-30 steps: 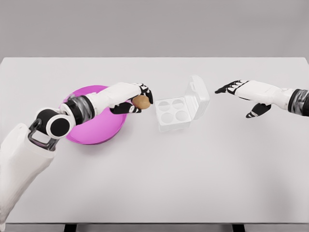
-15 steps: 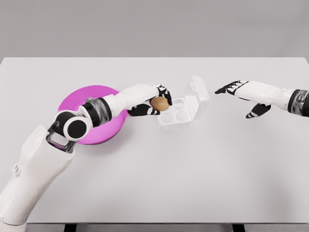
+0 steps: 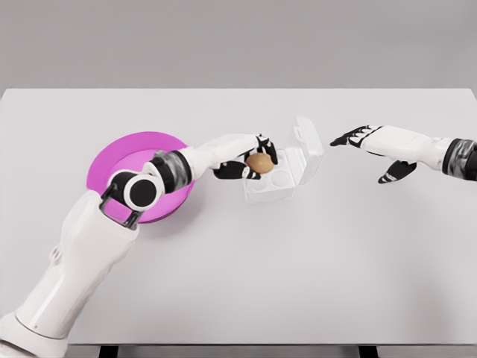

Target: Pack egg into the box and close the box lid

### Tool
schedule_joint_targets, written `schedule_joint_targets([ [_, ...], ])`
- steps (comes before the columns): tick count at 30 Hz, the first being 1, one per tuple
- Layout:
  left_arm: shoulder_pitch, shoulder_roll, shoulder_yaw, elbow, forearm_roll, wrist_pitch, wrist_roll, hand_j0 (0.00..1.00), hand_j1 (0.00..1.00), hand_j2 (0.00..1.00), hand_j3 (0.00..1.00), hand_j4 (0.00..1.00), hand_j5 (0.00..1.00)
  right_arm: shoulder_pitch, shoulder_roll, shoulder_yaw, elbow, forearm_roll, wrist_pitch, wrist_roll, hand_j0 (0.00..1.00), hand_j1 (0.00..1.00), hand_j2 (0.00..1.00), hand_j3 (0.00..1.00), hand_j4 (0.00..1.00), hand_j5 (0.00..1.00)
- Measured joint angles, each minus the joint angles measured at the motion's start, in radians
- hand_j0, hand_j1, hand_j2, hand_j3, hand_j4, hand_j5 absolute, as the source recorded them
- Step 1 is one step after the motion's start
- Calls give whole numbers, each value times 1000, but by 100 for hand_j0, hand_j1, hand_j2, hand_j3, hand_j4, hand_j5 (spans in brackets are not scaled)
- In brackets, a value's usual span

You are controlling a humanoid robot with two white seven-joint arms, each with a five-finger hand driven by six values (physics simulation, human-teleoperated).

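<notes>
Over egg box (image 3: 279, 175) far-left cup, my left hand (image 3: 250, 158) holds brown egg (image 3: 258, 162); right hand (image 3: 365, 137) spread, empty. Risk: off-centre release, egg rolls onto worktop (image 3: 298, 261).

Our left arm reaches in from the lower left, elbow bent, forearm stretched toward the middle. Our left hand (image 3: 250, 158) is curled, fingers (image 3: 267, 146) wrapped over something held beneath the palm. Our right hand (image 3: 370, 142) hangs well apart to its right, fingers extended and relaxed, thumb dropped below.
</notes>
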Motion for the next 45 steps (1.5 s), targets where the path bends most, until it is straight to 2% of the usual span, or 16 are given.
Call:
schedule_joint_targets([
  [8,-25,-25,-2,49,0,-1,0,39,39,39,39,39,39,0,-1,1,-1,0,0,0,100,100,100,100,100,100],
  [12,-25,-29,-2,67,1,-3,0,49,49,49,49,49,49,0,-1,1,-1,0,0,0,100,100,100,100,100,100],
  [13,-25,-29,-2,68,2,-3,0,55,55,55,55,55,55,2,-1,1,-1,0,0,0,100,100,100,100,100,100],
  [15,-25,-30,-2,70,2,-3,1,61,61,61,61,61,61,0,-1,1,-1,0,0,0,100,100,100,100,100,100],
  [22,-25,-30,-3,65,3,-3,1,76,76,76,76,76,76,0,0,2,-1,0,0,0,100,100,100,100,100,100],
  [26,-25,-29,-3,62,3,-3,1,79,79,79,79,79,79,0,1,3,-3,0,0,0,100,100,100,100,100,100],
  [30,-26,-26,-2,58,6,-3,0,88,88,88,88,88,88,3,1,4,-16,0,0,0,100,100,100,100,100,100],
  [33,-28,-21,2,44,11,-3,0,99,99,99,99,99,99,5,1,4,-21,0,0,0,100,100,100,100,100,100],
  [35,-26,-13,7,29,21,-3,0,100,100,100,100,100,100,3,2,6,-22,0,0,0,100,100,100,100,100,100],
  [37,-25,22,10,-5,63,-3,0,100,100,100,100,100,100,8,0,8,-30,0,0,0,100,100,100,100,100,100],
  [41,-11,148,38,-107,199,-38,0,100,100,100,100,100,100,14,-14,7,-72,-6,0,0,100,100,100,100,100,100],
  [43,-8,222,64,-140,280,-162,0,100,100,100,100,100,100,21,-21,7,-87,-6,0,0,100,100,100,100,100,100],
  [45,-2,310,96,-158,368,-360,0,100,100,100,100,100,100,21,-31,6,-99,-7,0,0,100,100,100,100,100,100],
])
